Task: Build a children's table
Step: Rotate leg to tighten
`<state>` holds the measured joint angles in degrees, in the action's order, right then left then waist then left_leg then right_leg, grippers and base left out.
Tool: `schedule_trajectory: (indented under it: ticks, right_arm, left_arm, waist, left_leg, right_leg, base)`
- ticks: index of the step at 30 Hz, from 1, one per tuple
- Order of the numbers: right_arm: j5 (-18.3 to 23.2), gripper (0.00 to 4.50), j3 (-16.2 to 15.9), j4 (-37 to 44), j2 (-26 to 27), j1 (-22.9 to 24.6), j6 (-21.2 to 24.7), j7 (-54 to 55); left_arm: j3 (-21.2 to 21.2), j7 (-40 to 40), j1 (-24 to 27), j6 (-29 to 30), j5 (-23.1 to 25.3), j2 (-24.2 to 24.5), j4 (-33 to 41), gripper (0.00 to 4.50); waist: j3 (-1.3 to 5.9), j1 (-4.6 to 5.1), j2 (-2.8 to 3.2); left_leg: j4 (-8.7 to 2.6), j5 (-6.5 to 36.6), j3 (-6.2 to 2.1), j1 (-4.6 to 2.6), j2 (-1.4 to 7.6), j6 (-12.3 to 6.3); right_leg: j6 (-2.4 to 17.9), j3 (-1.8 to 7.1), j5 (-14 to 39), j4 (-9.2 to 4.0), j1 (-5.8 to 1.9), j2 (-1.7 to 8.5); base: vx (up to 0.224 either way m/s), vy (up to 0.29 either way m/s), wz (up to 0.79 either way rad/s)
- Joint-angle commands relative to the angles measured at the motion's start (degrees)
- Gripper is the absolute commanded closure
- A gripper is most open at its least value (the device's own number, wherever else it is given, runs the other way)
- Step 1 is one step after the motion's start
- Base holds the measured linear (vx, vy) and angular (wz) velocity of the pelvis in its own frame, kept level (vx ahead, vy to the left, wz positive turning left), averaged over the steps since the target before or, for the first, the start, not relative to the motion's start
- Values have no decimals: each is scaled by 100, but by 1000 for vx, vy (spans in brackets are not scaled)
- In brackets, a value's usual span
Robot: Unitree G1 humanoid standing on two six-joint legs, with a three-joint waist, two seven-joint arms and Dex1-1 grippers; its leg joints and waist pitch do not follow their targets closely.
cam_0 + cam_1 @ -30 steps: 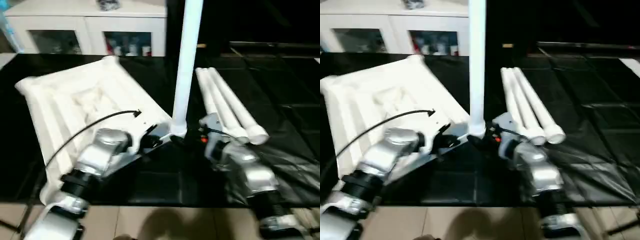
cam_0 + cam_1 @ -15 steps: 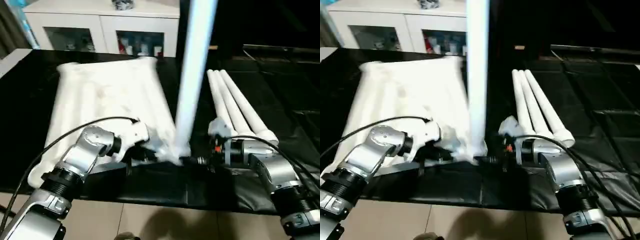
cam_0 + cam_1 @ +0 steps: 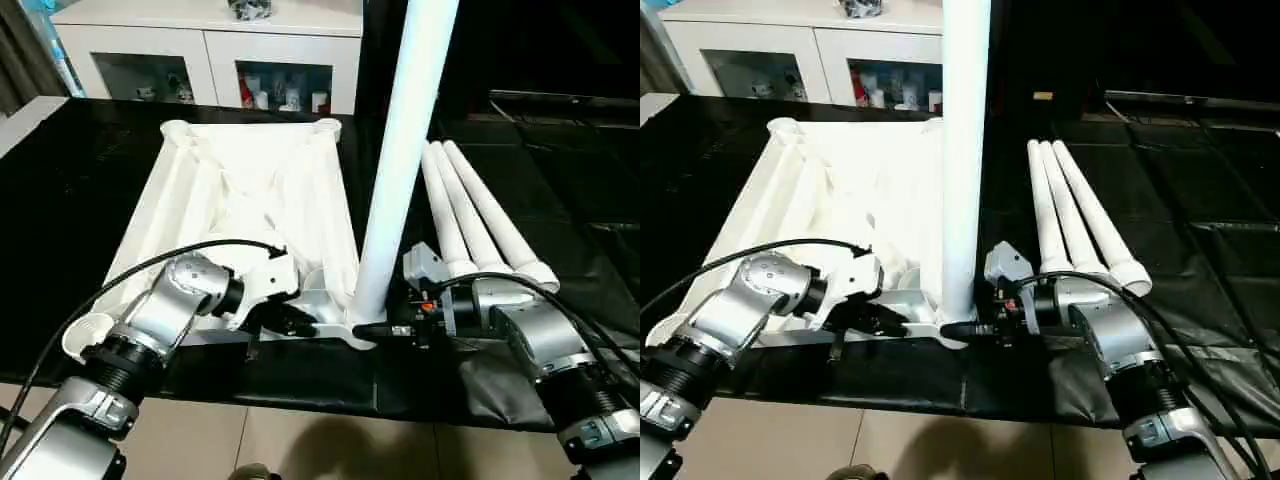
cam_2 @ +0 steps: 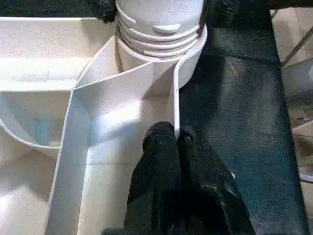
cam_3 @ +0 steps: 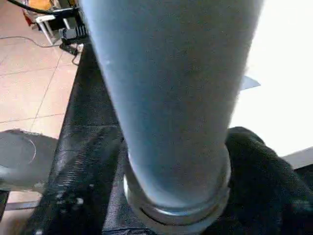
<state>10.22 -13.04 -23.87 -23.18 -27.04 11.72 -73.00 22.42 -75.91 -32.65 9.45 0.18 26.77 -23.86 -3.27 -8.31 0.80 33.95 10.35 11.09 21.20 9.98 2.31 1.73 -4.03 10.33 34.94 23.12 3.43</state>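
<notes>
The white tabletop [image 3: 250, 200] lies upside down on the black table, ribbed underside up. One white leg [image 3: 400, 170] stands upright in its near right corner socket [image 4: 161, 29]. My left gripper [image 3: 300, 322] is shut on the thin rim wall of the tabletop just beside that socket, its fingers [image 4: 161, 147] pinching the wall. On the other side, my right gripper [image 3: 385, 330] is shut on the base of the upright leg [image 5: 171, 98], with one black finger [image 5: 261, 164] showing beside it. Three more legs [image 3: 480, 225] lie side by side to the right.
A white glass-door cabinet [image 3: 210, 60] stands behind the table. The table's front edge [image 3: 300, 405] runs just below both grippers, with tiled floor beyond. A black cable [image 3: 150, 270] loops over my left forearm. An open corner socket [image 3: 85, 335] sits at the tabletop's near left.
The head camera has shifted. The tabletop has swung round from a slanted lie to roughly parallel with the loose legs, the upright leg staying at its near right corner. Both grippers kept their hold.
</notes>
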Motion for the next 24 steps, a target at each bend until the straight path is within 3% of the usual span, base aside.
schedule_trajectory:
  ticks: [1, 6, 16, 21, 24]
  right_arm:
    - [-25, 140, -51, -46, -26, -64, -40, -62]
    - [-50, 182, -113, -102, -10, -72, -63, -71]
    - [-73, 187, -156, -106, 36, -36, -83, -67]
    - [28, 187, -44, -64, 229, 90, 75, 290]
    - [-71, 187, 143, -141, 653, 199, 187, 1269]
  left_arm:
    - [183, -171, -49, -106, 71, 10, 22, 450]
    - [194, -168, -63, -131, 73, 15, -2, 450]
    - [150, -113, -73, -123, 82, -11, -67, 450]
    - [-82, 287, -111, 303, -45, -223, -106, 450]
    - [-365, 921, -237, 787, -130, -539, -154, 450]
  waist:
    - [395, 25, -13]
    - [400, 27, -12]
    - [398, 27, -14]
    - [386, 42, -12]
    - [359, 72, -26]
  left_leg:
    - [-369, 1068, -170, -89, 373, -226]
    - [-370, 1084, -173, -94, 373, -208]
    - [-367, 1096, -171, -92, 369, -206]
    - [-373, 1151, -163, -102, 371, -179]
    - [-392, 1349, -193, -124, 346, -55]
  right_leg:
    - [1021, 315, 1556, -449, -274, 551]
    - [1023, 313, 1539, -445, -273, 546]
    - [1025, 315, 1567, -448, -279, 551]
    - [1046, 320, 1651, -462, -270, 557]
    - [910, 310, 2203, -524, -252, 573]
  base:
    - [0, 0, 0]
    - [0, 0, 0]
    - [0, 0, 0]
    - [0, 0, 0]
    - [0, 0, 0]
